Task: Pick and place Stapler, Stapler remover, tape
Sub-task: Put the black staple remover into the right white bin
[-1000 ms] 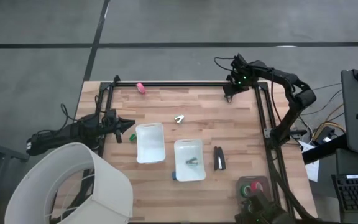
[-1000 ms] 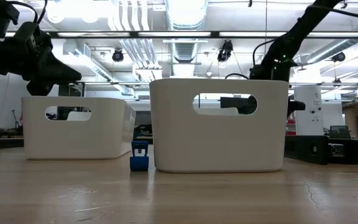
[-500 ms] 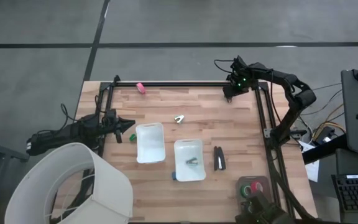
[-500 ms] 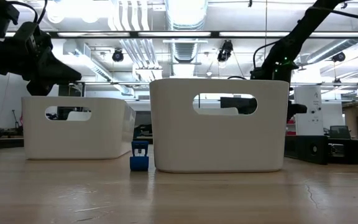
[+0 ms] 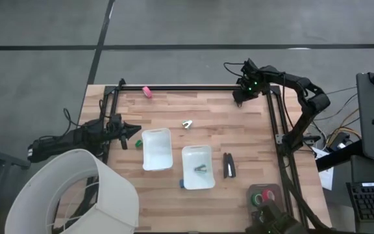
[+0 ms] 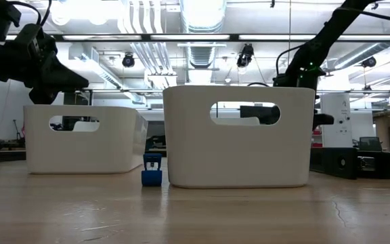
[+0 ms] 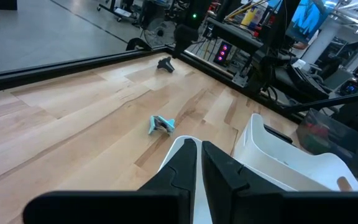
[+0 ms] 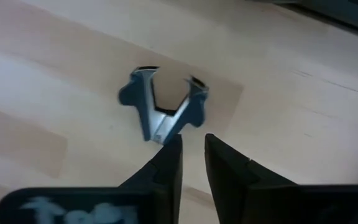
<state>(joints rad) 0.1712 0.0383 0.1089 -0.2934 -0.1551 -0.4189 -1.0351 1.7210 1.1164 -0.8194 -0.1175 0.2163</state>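
Observation:
The black stapler [image 5: 228,165] lies on the table just right of the right white tray [image 5: 197,156]. A stapler remover [image 5: 202,168] lies in that tray. A light remover [image 5: 187,123] lies mid-table. A dark remover [image 8: 163,112] lies at the far right corner, just beyond my right gripper [image 8: 191,142], which hovers low with a narrow gap between its fingers [image 5: 238,99]. The red tape [image 5: 147,91] lies at the far left, the green tape [image 5: 137,143] by the left tray [image 5: 156,138], and the blue tape [image 6: 152,171] at the right tray's near left corner. My left gripper [image 7: 199,149] is shut and empty at the left edge.
A black frame rail [image 5: 193,87] runs along the table's far edge and down both sides. More tape rolls, one red and one green, sit at the near right corner. A large white domed thing [image 5: 76,195] covers the near left corner. There is bare wood mid-table and at the far side.

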